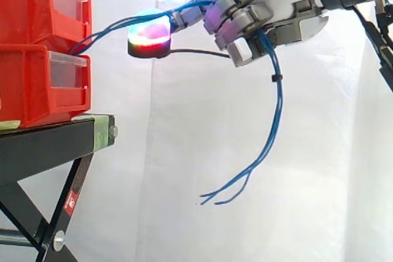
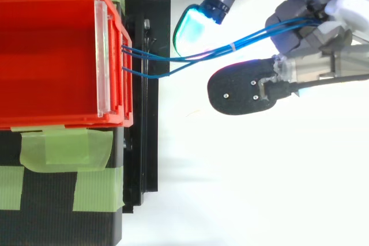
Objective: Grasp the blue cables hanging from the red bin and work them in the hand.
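Note:
Thin blue cables (image 1: 116, 26) run from the front of the stacked red bins (image 1: 37, 84) rightwards into my hand (image 1: 245, 19). The hand's fingers are curled round the cables, which pass through the grip and hang down below it in a long loop (image 1: 273, 121) with loose ends near the bottom. A small black tie sits on the hanging part (image 1: 277, 78). In the top view the cables (image 2: 173, 59) leave the red bin (image 2: 52, 4) at its clear front lip and reach the hand (image 2: 305, 27) between two fingertips.
The bins stand on a black stand (image 1: 55, 139) with green tape (image 2: 63, 148) on its top. A white curtain hangs behind. Open space lies below and right of the stand.

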